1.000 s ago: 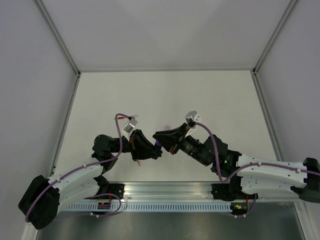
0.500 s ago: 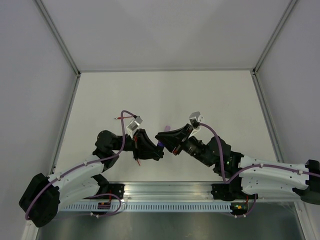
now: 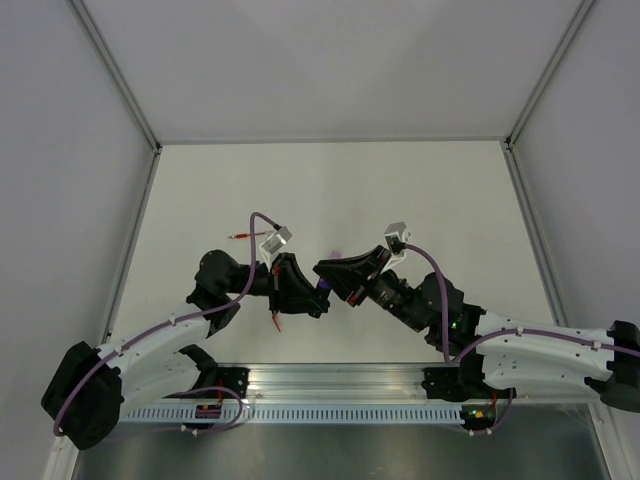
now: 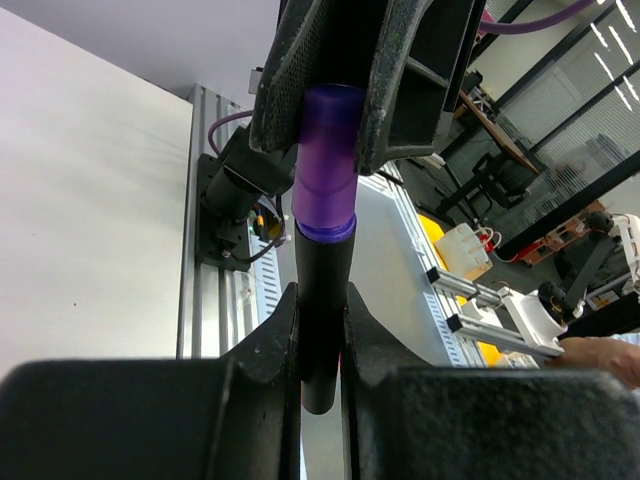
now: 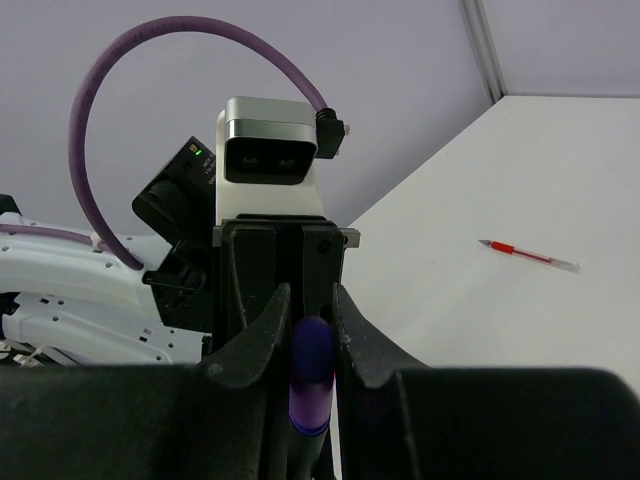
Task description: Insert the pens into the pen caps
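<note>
The purple cap and dark marker meet end to end above the surface's near edge, seemingly joined. Right jaws pinch the cap and left jaws the marker, both nearly closed. A red pen lies toward the left edge.

A flat white worktop, walled by pale panels at the back and both sides. One thin red pen lies flat on it, left of centre. A small pinkish object, too small to identify, lies near the middle.
</note>
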`<move>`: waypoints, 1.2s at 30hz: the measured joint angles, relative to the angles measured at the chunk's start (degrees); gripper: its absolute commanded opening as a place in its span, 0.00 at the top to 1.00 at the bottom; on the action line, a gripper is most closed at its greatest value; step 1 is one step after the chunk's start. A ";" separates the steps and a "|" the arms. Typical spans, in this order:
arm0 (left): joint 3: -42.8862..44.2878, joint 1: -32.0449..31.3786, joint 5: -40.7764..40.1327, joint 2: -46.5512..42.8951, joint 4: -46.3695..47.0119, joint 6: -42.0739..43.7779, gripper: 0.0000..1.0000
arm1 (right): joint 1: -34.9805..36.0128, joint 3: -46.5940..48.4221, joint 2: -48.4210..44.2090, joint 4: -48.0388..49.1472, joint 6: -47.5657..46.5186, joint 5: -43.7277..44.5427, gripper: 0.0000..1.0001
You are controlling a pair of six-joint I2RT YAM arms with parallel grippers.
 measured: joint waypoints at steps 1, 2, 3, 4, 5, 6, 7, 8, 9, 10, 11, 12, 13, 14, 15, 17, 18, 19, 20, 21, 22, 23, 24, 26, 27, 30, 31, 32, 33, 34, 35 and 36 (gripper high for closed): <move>0.17 0.31 0.48 0.00 -0.11 0.00 0.98 | -0.07 -0.09 0.09 0.31 0.15 -0.17 1.00; 0.24 0.52 0.87 0.00 -0.15 0.00 0.98 | -0.07 -0.20 0.17 0.68 0.33 -0.26 1.00; 0.31 0.83 1.31 0.00 -0.22 0.00 0.98 | -0.09 -0.37 0.31 1.16 0.55 -0.28 1.00; 0.42 1.01 1.60 0.00 -0.55 0.00 0.98 | -0.11 -0.55 0.42 1.66 0.66 -0.31 1.00; 0.63 1.16 1.88 0.02 -1.05 0.00 0.98 | -0.13 -0.70 0.55 2.10 0.83 -0.31 1.00; 0.83 1.29 2.16 0.07 -1.51 0.02 0.98 | -0.17 -0.76 0.70 2.40 1.03 -0.31 1.00; 1.03 1.49 2.51 0.15 -1.77 0.02 0.98 | -0.17 -0.79 0.98 2.86 1.11 -0.26 1.00; 1.27 1.68 2.86 0.28 -1.92 0.00 0.98 | -0.20 -0.79 1.20 3.23 1.16 -0.24 1.00; 1.44 1.81 2.99 0.42 -2.03 0.00 0.98 | -0.28 -0.79 1.49 3.67 1.18 -0.20 1.00; 1.60 1.99 2.99 0.48 -2.25 0.02 0.98 | -0.42 -0.79 1.79 4.09 1.22 -0.22 1.00; 1.70 2.23 2.99 0.48 -2.56 0.04 0.98 | -0.57 -0.79 2.05 4.50 1.38 -0.20 1.00; 1.84 2.54 3.02 0.42 -3.08 0.24 0.98 | -0.66 -0.83 2.36 4.92 1.62 -0.15 1.00; 1.97 2.82 3.13 0.35 -3.56 0.42 0.98 | -0.74 -0.98 2.51 5.25 1.81 -0.11 1.00; 2.10 3.08 3.41 0.35 -4.02 0.55 0.98 | -0.81 -1.20 2.67 5.70 2.16 -0.02 1.00; 2.21 3.54 4.09 0.37 -4.63 0.59 0.98 | -0.83 -1.40 2.86 6.05 2.54 0.09 1.00; 2.29 4.37 4.90 0.46 -5.29 0.57 0.98 | -0.83 -1.53 3.48 6.51 3.37 0.74 1.00; 2.34 4.87 5.49 0.55 -5.55 0.57 0.98 | -0.81 -1.53 3.91 6.71 3.72 1.29 1.00; 2.40 5.33 5.75 0.66 -5.90 0.57 0.98 | -0.81 -1.51 4.22 6.86 3.93 1.66 1.00; 2.51 5.68 6.10 0.87 -6.27 0.57 0.98 | -0.79 -1.51 4.52 6.95 4.13 2.16 1.00; 2.67 5.99 6.38 1.16 -6.58 0.57 0.98 | -0.76 -1.49 4.83 7.02 4.28 2.73 1.00; 2.80 6.19 6.62 1.53 -6.71 0.57 0.98 | -0.68 -1.49 5.05 7.15 4.48 3.45 1.00; 2.97 6.34 6.82 1.81 -6.80 0.55 0.98 | -0.55 -1.49 5.22 7.23 4.59 4.17 1.00; 3.19 6.43 6.93 2.10 -7.04 0.52 0.98 | -0.39 -1.49 5.46 7.39 4.61 4.94 1.00; 3.78 6.69 7.41 2.60 -7.48 0.48 0.98 | -0.28 -1.42 5.95 8.20 4.61 5.84 1.00; 4.09 6.84 7.58 2.80 -7.56 0.44 0.98 | -0.24 -1.27 6.25 8.50 4.59 6.34 1.00; 4.74 7.32 7.65 2.86 -8.31 0.44 0.98 | -0.15 -1.01 7.52 10.32 4.66 7.61 1.00; 4.94 7.50 7.67 2.78 -9.14 0.48 0.98 | -0.13 -0.98 8.00 10.88 4.72 7.91 1.00; 5.16 7.63 7.65 2.73 -9.94 0.57 0.98 | -0.13 -1.01 8.37 11.39 4.92 8.17 1.00; 5.38 7.65 7.65 2.69 -10.64 0.59 0.98 | -0.13 -1.01 8.57 11.72 5.09 8.44 1.00; 5.66 7.69 7.65 2.60 -11.43 0.74 0.98 | -0.04 -1.14 8.70 12.28 5.20 8.63 1.00; 5.95 7.78 7.69 2.47 -12.24 0.83 0.98 | 0.04 -1.33 8.74 12.76 5.29 8.81 1.00; 6.10 7.80 7.78 2.36 -12.57 0.87 0.98 | 0.11 -1.44 8.74 13.14 5.40 8.81 1.00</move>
